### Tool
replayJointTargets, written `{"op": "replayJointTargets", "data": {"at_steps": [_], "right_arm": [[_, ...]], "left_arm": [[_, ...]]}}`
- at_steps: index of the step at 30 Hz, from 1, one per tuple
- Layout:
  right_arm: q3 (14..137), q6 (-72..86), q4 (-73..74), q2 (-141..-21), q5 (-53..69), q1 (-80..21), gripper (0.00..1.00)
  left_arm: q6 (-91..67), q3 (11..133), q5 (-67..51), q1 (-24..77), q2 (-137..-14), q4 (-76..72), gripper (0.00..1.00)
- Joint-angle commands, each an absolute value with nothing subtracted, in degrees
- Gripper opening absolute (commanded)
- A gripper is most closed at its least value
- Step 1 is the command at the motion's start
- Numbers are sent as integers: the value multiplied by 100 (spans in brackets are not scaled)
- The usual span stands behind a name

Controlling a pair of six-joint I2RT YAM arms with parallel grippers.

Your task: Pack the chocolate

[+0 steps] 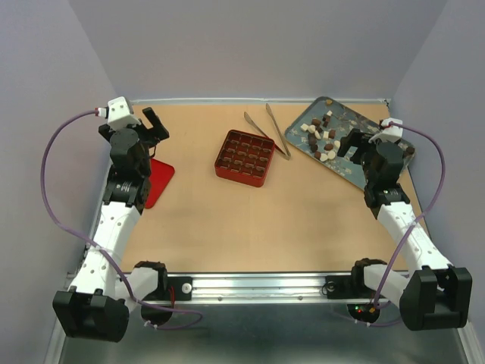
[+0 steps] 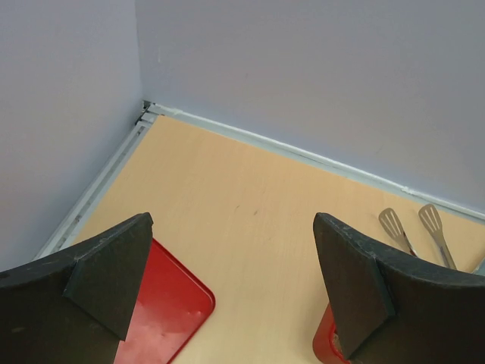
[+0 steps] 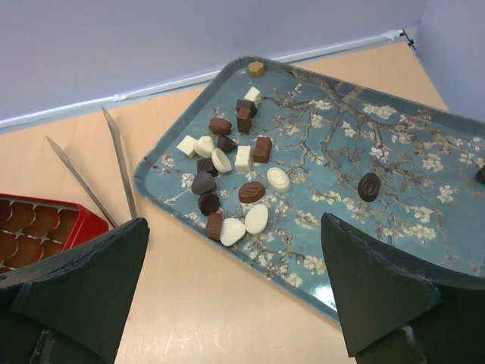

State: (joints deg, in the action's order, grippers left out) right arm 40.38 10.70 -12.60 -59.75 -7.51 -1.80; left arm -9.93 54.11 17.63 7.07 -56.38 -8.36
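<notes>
The chocolate point(image 1: 321, 137) lies as several small dark, reddish-brown and cream pieces on a blue flowered tray point(image 1: 355, 120) at the back right. In the right wrist view the chocolate point(image 3: 227, 163) is clustered on the tray's point(image 3: 394, 152) left part, with two dark pieces point(image 3: 369, 186) apart to the right. My right gripper point(image 1: 355, 145) point(image 3: 235, 227) hangs open over the tray's near edge, holding nothing. A red gridded box point(image 1: 244, 157) point(image 3: 34, 224) sits mid-table. My left gripper point(image 1: 155, 123) point(image 2: 231, 250) stands open and empty at the far left.
Metal tongs point(image 1: 267, 130) point(image 3: 114, 171) point(image 2: 417, 231) lie between the box and the tray. A flat red lid point(image 1: 158, 182) point(image 2: 163, 311) rests under the left arm. Grey walls close the table on three sides.
</notes>
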Motion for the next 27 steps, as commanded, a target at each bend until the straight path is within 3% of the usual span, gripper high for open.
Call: {"op": "replayJointTargets", "data": {"at_steps": [1, 12, 18, 27], "right_arm": [[4324, 976, -1362, -5968, -791, -149, 100], [4517, 984, -1213, -6213, -625, -149, 100], [4737, 1274, -1090, -7249, 551, -167, 100], [5282, 1037, -888, -8552, 176, -1063, 99]], "left_arm": [[-1011, 5792, 1872, 738, -5748, -826, 99], [-1362, 5704, 1846, 738, -5406, -914, 99], [-1196, 5590, 1644, 738, -5361, -774, 99], [-1195, 5950, 1231, 738, -6011, -202, 99]]}}
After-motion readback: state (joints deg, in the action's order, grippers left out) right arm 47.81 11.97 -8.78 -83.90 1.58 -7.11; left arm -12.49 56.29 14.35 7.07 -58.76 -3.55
